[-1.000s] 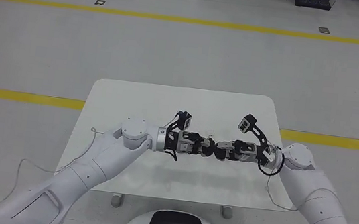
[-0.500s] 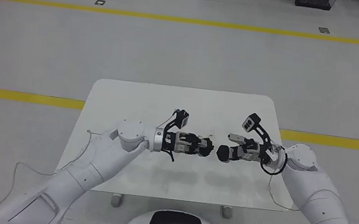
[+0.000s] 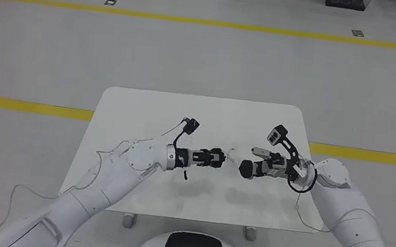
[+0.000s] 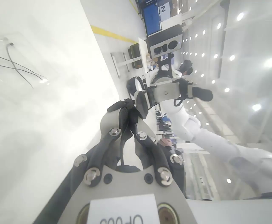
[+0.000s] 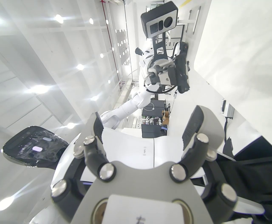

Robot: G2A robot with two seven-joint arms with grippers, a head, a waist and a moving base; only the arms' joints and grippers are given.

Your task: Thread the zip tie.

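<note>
Zip tie (image 4: pixel 122 140): a thin, black, flexible strip, seen in the left wrist view. It runs from between the closed fingertips back toward the palm, bending slightly on the way. Its ends are hidden by the fingers.
Where it sits: in the left gripper (image 4: pixel 124 107), held above the white table (image 3: pixel 147 110) near the table's middle.
Left gripper (image 3: pixel 220 158): fingers pressed together, pinching the zip tie, tips pointing at the other arm.
Right gripper (image 5: pixel 148 121): fingers spread wide with nothing between them. In the top view it (image 3: pixel 244 168) faces the left gripper across a short gap, not touching it.
Height: both grippers are off the table surface, roughly level with each other.
Also on the table: a few thin dark strands (image 4: pixel 23 71) lie loosely crossed over one another, well below the left gripper's fingers.
</note>
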